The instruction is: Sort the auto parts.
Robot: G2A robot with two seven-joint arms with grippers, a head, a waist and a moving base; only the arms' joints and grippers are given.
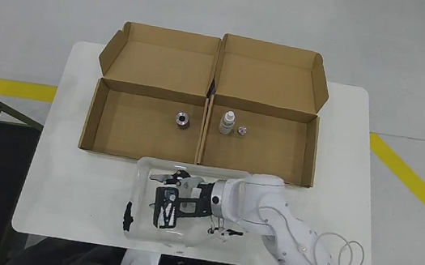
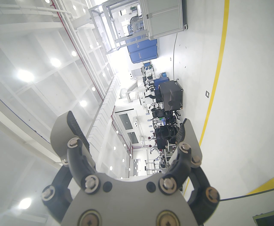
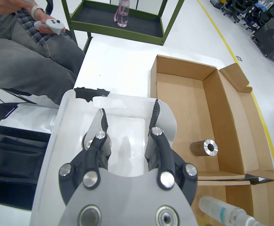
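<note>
White worktop [image 1: 338, 167], rounded corners. Two open cardboard boxes stand side by side on the far half, shared walls touching, lids folded back toward the far edge: left box [image 1: 131, 129], right box [image 1: 275, 150]. A clear plastic tray [image 1: 143, 165] sits at the near edge, close against the boxes' near walls and straddling their seam. Contact there cannot be confirmed.
</note>
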